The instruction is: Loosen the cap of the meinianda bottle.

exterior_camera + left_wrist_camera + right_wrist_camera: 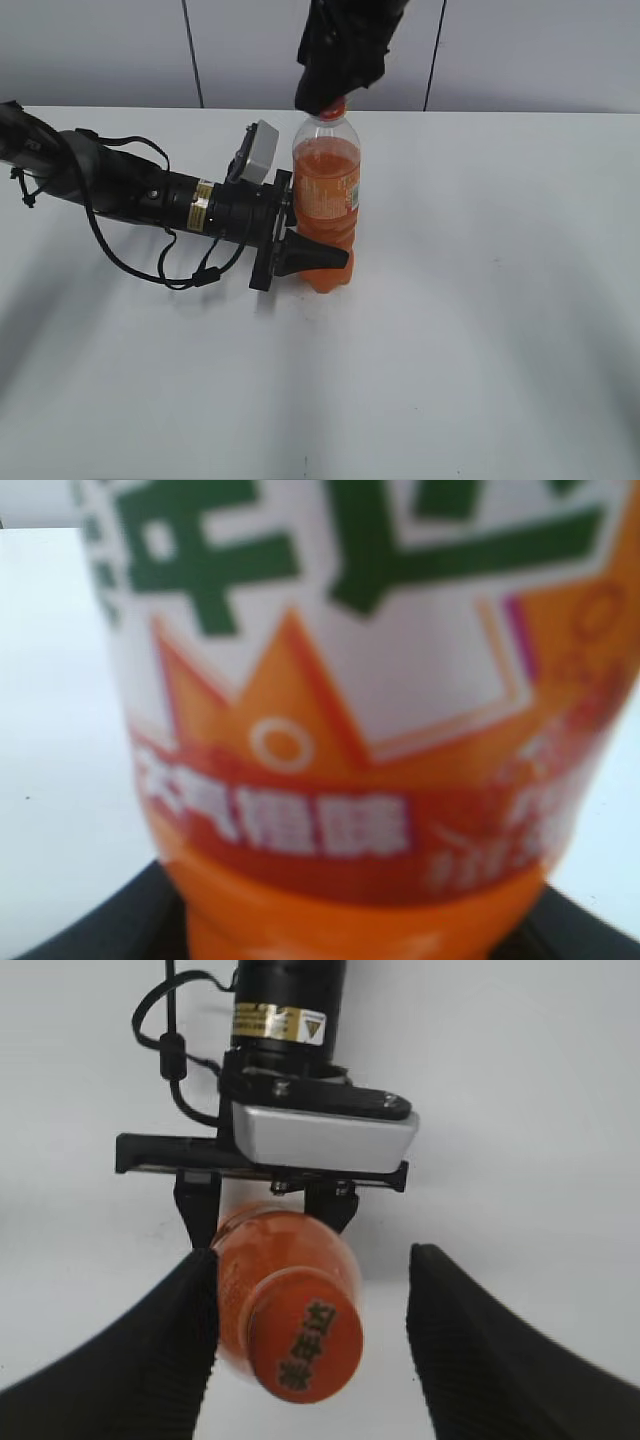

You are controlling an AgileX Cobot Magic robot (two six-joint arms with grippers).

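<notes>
1. Writing: meinianda bottle (370,730) label shows big green Chinese characters on a white patch, with white characters on a red band below; blurred, not readable. Cap (305,1349) top carries dark printed characters, also not legible. A yellow sticker with a small warning triangle sits on the left arm's wrist (277,1022).
2. Materials: bottle is clear plastic with orange drink, glossy orange label, waisted lower body; cap is smooth round orange plastic. Right jaws' fingers (150,1370) are black with ribbed inner faces. Counter (480,330) is plain matte white.
3. Orientation: bottle (326,200) stands upright on the counter, long axis vertical, cap (333,106) pointing up.
4. Left jaws (305,245) come in from the side, clamped around the bottle's lower body; the bottle sits between the two black fingers.
5. Right jaws (312,1345) hang over the bottle top from above, spread apart; the cap sits between them, nearer the left-hand finger in the wrist view, with a clear gap to the other. No grip on the cap; touch on the near side cannot be told.
</notes>
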